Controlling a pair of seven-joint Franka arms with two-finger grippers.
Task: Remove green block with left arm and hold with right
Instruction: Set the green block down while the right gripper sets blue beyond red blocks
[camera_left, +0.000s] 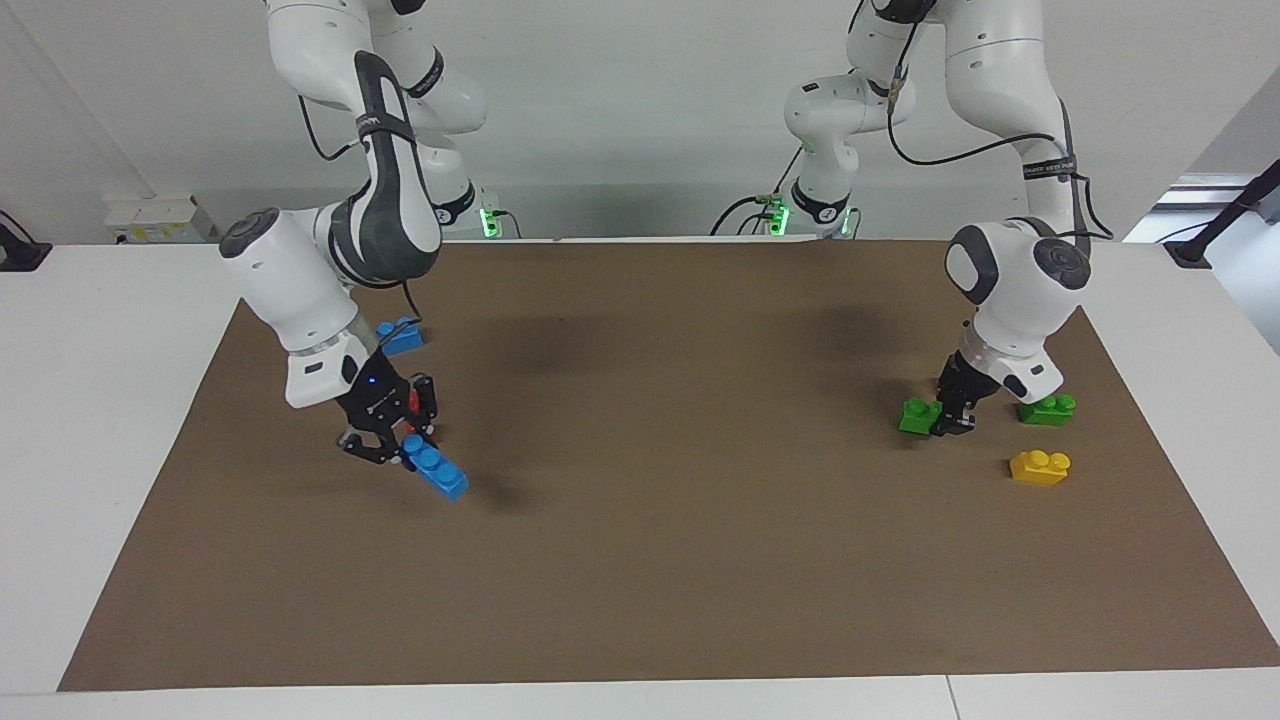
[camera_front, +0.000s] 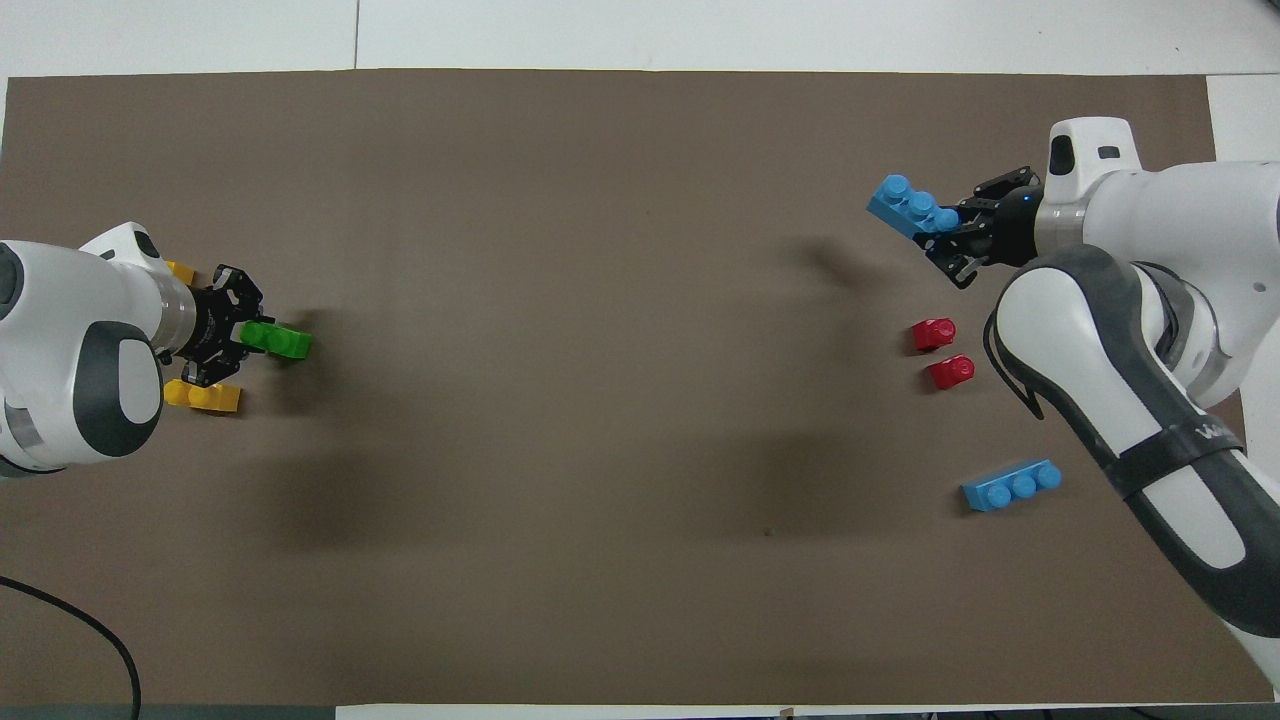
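Green block (camera_left: 918, 415) pinched at one end by left gripper (camera_left: 950, 422), arm bent low over brown mat (camera_left: 700, 560); right gripper (camera_left: 395, 452) clamps tilted blue three-stud brick (camera_left: 436, 470).

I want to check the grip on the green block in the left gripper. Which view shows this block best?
The overhead view: the green block sticks out of the left gripper, with its studs and most of its length showing. In the facing view the green block shows only partly, since the left gripper covers one end.
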